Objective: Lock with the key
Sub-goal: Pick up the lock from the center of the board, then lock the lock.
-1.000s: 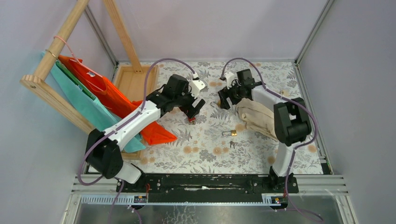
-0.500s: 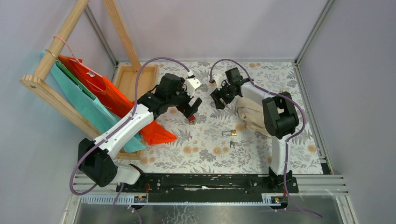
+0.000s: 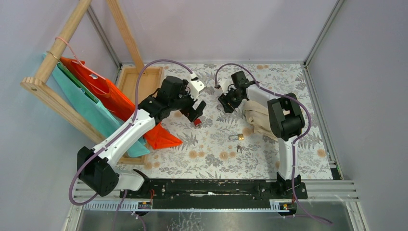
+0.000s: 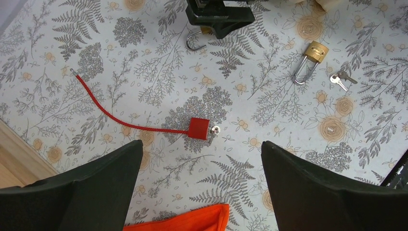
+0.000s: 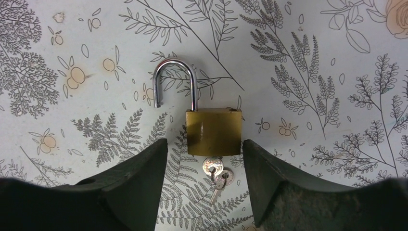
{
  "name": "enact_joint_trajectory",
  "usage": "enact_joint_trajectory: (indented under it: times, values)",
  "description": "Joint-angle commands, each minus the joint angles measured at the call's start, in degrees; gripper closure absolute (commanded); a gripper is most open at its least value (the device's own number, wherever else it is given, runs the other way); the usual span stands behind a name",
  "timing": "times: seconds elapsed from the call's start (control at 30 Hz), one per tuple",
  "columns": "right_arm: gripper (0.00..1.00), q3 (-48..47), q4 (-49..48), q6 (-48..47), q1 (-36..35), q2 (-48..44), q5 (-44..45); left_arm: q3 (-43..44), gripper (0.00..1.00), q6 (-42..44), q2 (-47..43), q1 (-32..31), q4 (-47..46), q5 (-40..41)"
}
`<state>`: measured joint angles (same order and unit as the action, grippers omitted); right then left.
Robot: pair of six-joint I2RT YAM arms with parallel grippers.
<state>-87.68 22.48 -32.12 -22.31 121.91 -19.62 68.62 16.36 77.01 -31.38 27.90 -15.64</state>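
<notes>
**Caller:** Where is the lock right now?

**Me:** The red lock [image 4: 198,128] lies flat on the floral table [image 4: 57,29], straight below my left gripper [image 4: 201,144]. Its thin red cable [image 4: 110,114] trails off up and to the left in the left wrist view, and the free end is loose on the cloth, plugged into nothing. A small silver piece [image 4: 215,129] touches the body's right end. It could be a key head, but I can't tell for sure.

**Caller:** And your left fingers?

**Me:** Spread as wide as they go, one on each side of the lock and above it, touching nothing.

**Caller:** What about the right side?

**Me:** My right gripper [image 5: 205,149] is low over a brass padlock [image 5: 213,131] whose shackle is swung open, with a key [image 5: 216,175] in its base. The fingers [image 5: 130,192] are apart and the brass body sits between the tips. There's a clear gap on one side, while the other is very close, and I can't say whether it touches.

**Caller:** Anything else nearby?

**Me:** A second brass padlock [image 4: 310,57] with loose keys [image 4: 340,79] beside it, and an orange bag [image 4: 187,221] at the left side.
</notes>
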Motion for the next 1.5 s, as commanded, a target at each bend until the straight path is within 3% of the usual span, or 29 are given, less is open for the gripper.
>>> enact_joint_trajectory:
  times: [0.0, 0.23, 0.53, 0.83, 1.07, 1.3, 1.47]
  values:
    - [0.37, -1.22, -0.15, -1.99, -0.43, 0.41, 2.52, -1.08, 0.00, -0.71, -1.93, 0.67, -1.25, -0.74]
    - [0.58, 1.66, -3.74, -2.10, -0.57, -1.32, 3.72, -1.23, 0.00, -0.46, -2.38, 0.90, -1.59, 0.34]
    - [0.99, 3.42, -3.00, -2.40, -0.56, -7.94, 1.15, -1.34, 0.00, -0.49, -2.83, 1.35, -1.47, 1.06]
    - [1.00, 5.75, 5.45, -2.51, -0.18, -22.23, -10.02, -3.05, 0.06, -0.66, -2.64, 3.23, -3.09, -9.09]
    - [1.00, 6.86, 10.92, -0.05, -0.15, -32.52, -20.75, 2.85, 0.08, -1.31, 0.10, 3.25, -1.18, -20.76]
    - [1.00, 5.28, 17.15, 0.53, -0.25, -36.18, -28.45, 8.29, 0.15, -4.76, 4.66, 3.29, -1.26, -27.19]
    - [1.00, 4.65, 20.64, -0.11, -0.26, -36.06, -31.88, 9.51, 0.27, -4.33, 6.64, 2.25, -1.27, -29.36]
